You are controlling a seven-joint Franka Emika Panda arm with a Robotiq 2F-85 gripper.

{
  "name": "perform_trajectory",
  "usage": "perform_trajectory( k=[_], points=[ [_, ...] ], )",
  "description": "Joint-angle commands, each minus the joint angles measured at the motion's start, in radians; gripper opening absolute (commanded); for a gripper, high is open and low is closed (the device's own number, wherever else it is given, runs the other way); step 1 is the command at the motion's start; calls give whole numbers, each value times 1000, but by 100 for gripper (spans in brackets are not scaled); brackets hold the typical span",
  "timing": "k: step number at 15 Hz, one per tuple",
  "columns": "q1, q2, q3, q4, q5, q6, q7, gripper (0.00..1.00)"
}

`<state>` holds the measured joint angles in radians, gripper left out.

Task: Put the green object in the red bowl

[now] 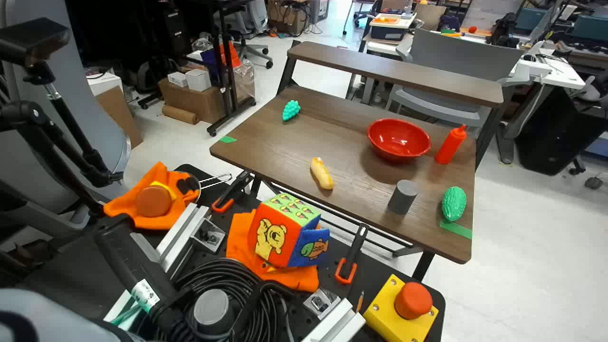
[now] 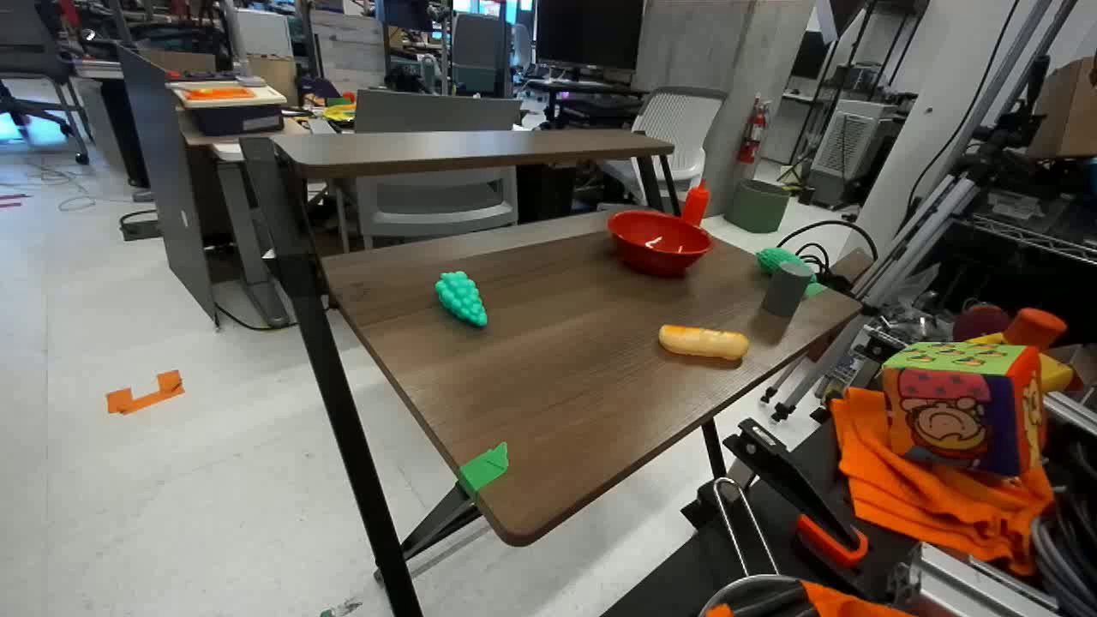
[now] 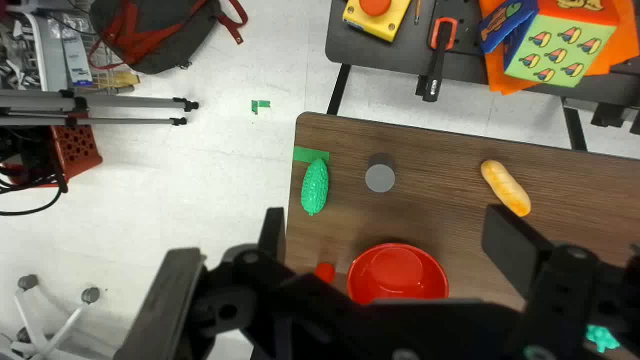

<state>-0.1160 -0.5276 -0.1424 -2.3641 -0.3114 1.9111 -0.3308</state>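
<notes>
**Nothing grasped, and two green candidates**

In an exterior view, the red bowl (image 1: pixel 399 141) sits on the surface (image 1: pixel 332 137) with no green thing in it yet. Two things fit the wording: a green corn cob (image 1: pixel 454 204), right of the bowl and nearer the camera, and a bluish-green grape bunch (image 1: pixel 291 110), well apart to the bowl's left. (The sentence leaves it unsettled; the corn cob is the plainer green.)

In an exterior view, the grape bunch (image 2: pixel 461 298) is to the bowl's left and nearer the camera; right of the bowl, a grey cylinder (image 2: pixel 786 291) partly hides the corn cob (image 2: pixel 774 257).

The wrist view alone shows the gripper (image 3: pixel 384 227): its jaws stand wide apart with nothing held. The corn cob (image 3: pixel 315 186) lies up and left of the bowl; a bluish-green bit (image 3: pixel 601 337) at the bowl's lower right, mostly hidden, is probably the grape bunch. I judge this to be the approach, before any grasp. If the corn cob is meant, the next move calls for shifting up-left from the bowl, keeping off the grey cylinder, then lowering; the cob's length runs roughly across the closing direction, so little turning seems needed.
</notes>
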Motion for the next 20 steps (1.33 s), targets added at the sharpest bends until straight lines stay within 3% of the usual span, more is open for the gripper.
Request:
perform_trajectory(
  k=[1, 13, 20],
  points=[
    [9, 0, -6, 3, -3, -4, 3, 100],
    [8, 38, -23, 23, -11, 23, -25, 100],
    [-5, 372, -128, 121, 58, 328, -90, 100]
  ],
)
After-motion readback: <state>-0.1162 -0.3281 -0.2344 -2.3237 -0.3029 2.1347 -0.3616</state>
